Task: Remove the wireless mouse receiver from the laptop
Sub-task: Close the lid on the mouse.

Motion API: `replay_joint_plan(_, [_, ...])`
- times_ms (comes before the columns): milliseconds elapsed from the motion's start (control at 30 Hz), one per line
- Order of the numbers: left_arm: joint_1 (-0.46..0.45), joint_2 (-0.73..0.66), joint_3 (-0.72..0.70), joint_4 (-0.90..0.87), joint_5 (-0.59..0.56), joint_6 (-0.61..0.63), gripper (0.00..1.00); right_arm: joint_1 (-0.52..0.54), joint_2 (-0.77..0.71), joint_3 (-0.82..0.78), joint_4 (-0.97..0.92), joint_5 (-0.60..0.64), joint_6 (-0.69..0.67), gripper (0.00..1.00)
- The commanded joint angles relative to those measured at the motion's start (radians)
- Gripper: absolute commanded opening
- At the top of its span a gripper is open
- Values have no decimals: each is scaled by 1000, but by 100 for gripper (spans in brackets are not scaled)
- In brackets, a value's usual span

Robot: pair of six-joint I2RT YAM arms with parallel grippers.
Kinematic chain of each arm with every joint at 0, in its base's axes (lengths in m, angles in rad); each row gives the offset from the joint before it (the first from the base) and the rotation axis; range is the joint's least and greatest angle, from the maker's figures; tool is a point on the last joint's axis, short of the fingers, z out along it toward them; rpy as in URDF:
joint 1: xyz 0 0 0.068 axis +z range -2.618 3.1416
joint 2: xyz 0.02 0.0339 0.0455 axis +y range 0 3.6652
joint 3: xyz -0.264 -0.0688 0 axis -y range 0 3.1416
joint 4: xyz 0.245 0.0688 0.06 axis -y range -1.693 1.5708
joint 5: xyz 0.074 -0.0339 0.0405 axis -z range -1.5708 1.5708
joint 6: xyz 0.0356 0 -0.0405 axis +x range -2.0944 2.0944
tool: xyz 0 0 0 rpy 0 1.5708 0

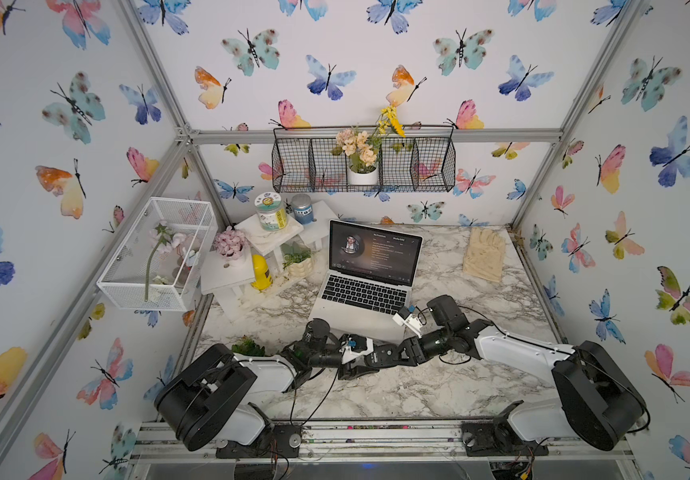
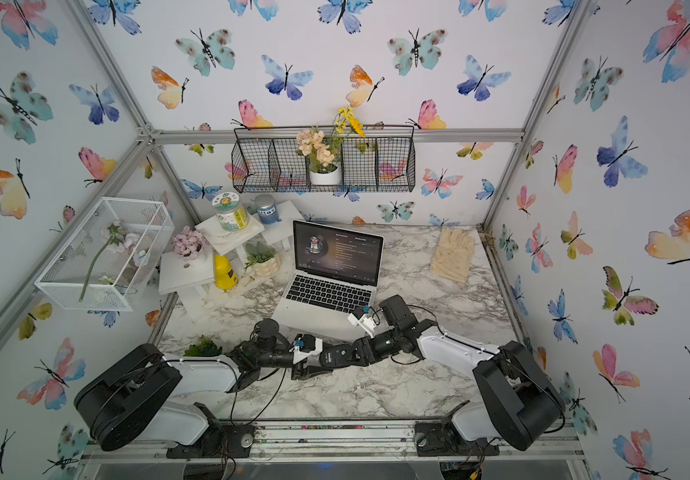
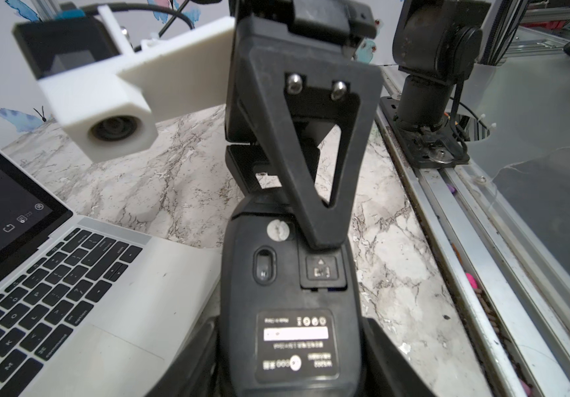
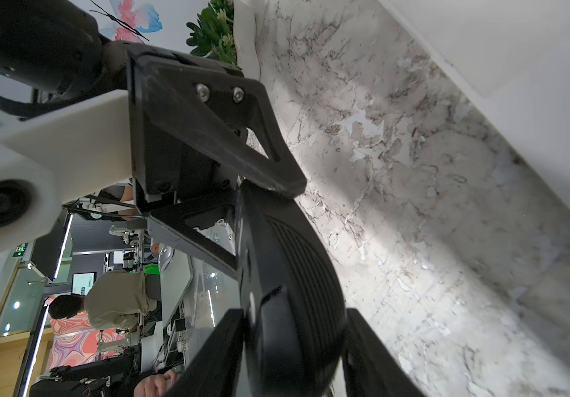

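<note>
The laptop (image 1: 360, 291) (image 2: 326, 286) stands open on the marble table, its screen lit; its keyboard and near corner show in the left wrist view (image 3: 122, 292). Just in front of it my two grippers meet end to end on a black mouse (image 3: 276, 292) (image 4: 294, 275). The left gripper (image 3: 290, 361) (image 1: 356, 368) is shut on the mouse's sides, underside label facing the camera. The right gripper (image 4: 294, 343) (image 1: 380, 357) clamps the other end, one of its fingers (image 3: 311, 154) lying on the mouse's underside. The wireless mouse receiver is hidden in every view.
A small green plant (image 1: 247, 347) sits by the left arm. White shelves with jars and a yellow bottle (image 1: 261, 272) stand left of the laptop. A pale glove (image 1: 484, 253) lies at the back right. A metal rail (image 3: 465, 240) runs along the table's front edge.
</note>
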Motion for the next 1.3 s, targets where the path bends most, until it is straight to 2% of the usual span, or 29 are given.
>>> replay_joint_plan(0, [-4, -30, 25, 31, 11, 4, 0, -3, 13, 24, -68, 47, -39, 45])
replay_joint_plan(433, [-15, -90, 18, 101, 43, -52, 0, -2, 68, 12, -28, 96, -19, 44])
replay_joint_plan(767, [-23, -116, 50, 96, 57, -69, 0, 16, 99, 10, 49, 86, 13, 50])
replay_joint_plan(1033, [-28, -105, 48, 96, 59, -67, 0, 46, 108, -26, 250, 45, 122, 50])
replay_joint_plan(1267, [-28, -64, 44, 70, 51, -41, 0, 46, 52, -56, 317, 41, 151, 53])
